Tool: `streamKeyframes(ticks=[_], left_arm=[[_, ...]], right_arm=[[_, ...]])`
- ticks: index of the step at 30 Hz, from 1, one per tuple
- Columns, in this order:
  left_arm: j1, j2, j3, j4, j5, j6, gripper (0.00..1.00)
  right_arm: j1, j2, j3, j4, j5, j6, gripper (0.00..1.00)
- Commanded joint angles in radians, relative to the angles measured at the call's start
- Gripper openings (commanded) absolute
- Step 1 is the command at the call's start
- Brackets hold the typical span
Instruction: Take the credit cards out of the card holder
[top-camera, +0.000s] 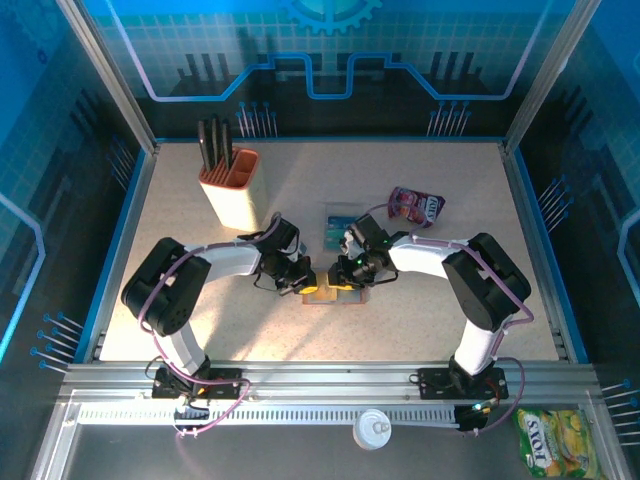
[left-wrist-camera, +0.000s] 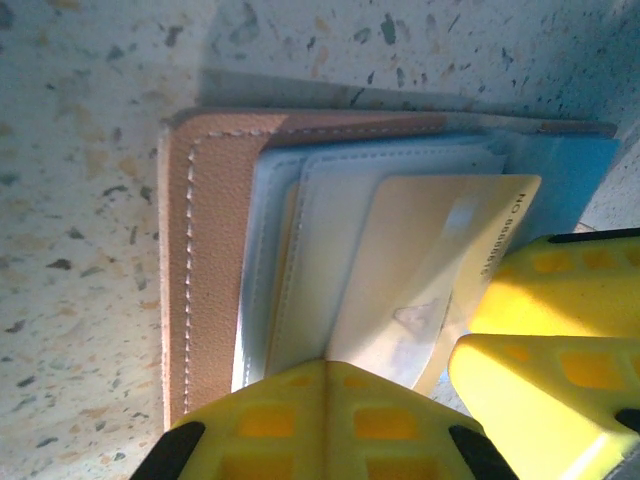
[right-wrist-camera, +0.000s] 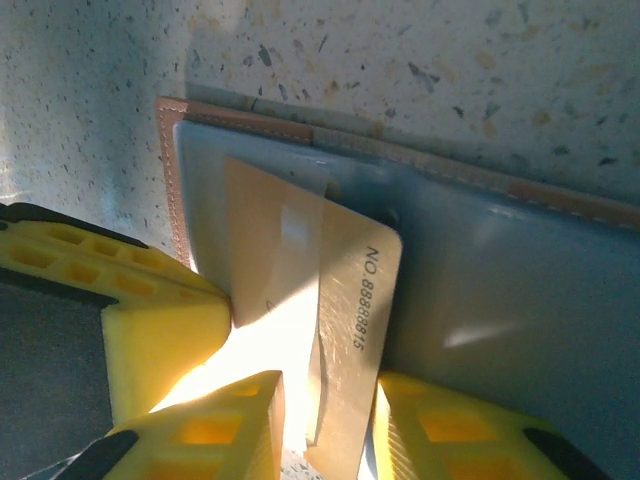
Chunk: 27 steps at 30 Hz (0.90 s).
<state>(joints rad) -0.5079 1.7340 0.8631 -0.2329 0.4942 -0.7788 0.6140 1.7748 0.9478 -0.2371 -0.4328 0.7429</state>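
Note:
The card holder (top-camera: 330, 297) lies open on the table between both arms, brown leather (left-wrist-camera: 215, 250) with grey-blue pockets (right-wrist-camera: 500, 280). A yellow-tan credit card (right-wrist-camera: 345, 300) sticks halfway out of a pocket, bent and tilted up (left-wrist-camera: 430, 260). My right gripper (right-wrist-camera: 325, 395) straddles the card's free end; one finger is at the card and a lit gap shows on the other side, so it is open. My left gripper (left-wrist-camera: 327, 370) is shut, its tips pressed onto the holder's pockets beside the card. Teal credit cards (top-camera: 338, 230) lie on the table just beyond the holder.
An orange-and-cream knife block (top-camera: 228, 185) stands at the back left. A purple snack pouch (top-camera: 416, 206) lies at the back right of the cards. The two grippers (top-camera: 303, 281) (top-camera: 347, 272) are nearly touching over the holder.

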Motion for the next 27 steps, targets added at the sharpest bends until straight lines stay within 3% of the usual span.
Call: streamKeyframes(ticks=[1, 9, 27], left_arm=[[-0.007, 0.025, 0.016, -0.051, -0.027, 0.018, 0.00], [-0.007, 0.027, 0.016, -0.054, -0.029, 0.020, 0.00], [-0.007, 0.030, 0.027, -0.063, -0.029, 0.022, 0.00]], right_arm=[[-0.010, -0.025, -0.010, 0.025, -0.027, 0.013, 0.26], [-0.023, -0.026, -0.029, 0.049, -0.033, 0.021, 0.17], [-0.081, -0.099, -0.063, -0.005, -0.019, -0.022, 0.09]])
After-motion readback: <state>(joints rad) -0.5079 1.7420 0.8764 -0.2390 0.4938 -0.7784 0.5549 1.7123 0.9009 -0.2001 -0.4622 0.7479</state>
